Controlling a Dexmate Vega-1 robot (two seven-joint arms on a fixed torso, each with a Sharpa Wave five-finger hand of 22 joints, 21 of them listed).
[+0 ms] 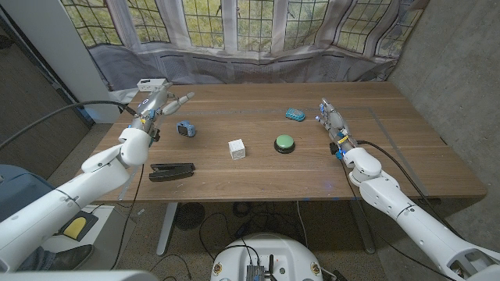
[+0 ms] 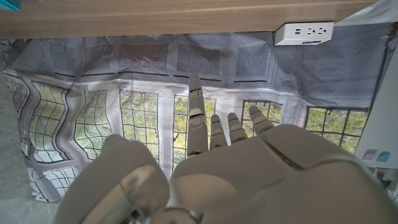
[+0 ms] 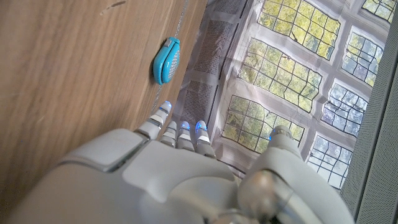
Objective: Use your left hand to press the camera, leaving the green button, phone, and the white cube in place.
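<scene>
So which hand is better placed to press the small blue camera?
Left. The left hand is open just beside the small blue camera; the right hand sits across the table.

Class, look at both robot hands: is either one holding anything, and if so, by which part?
Nothing is held. The left hand is raised near the camera with fingers spread; the right hand is at the table's far right, empty.

Cameras: one, small and blue [image 1: 185, 129]
Green buttons: one [image 1: 284, 143]
White cubes: one [image 1: 237, 148]
Staplers: one, black [image 1: 171, 171]
Teal oval objects: one [image 1: 294, 115]
White power strips: one [image 1: 151, 83]
Hands: two, left [image 1: 158, 103] and right [image 1: 331, 119]
</scene>
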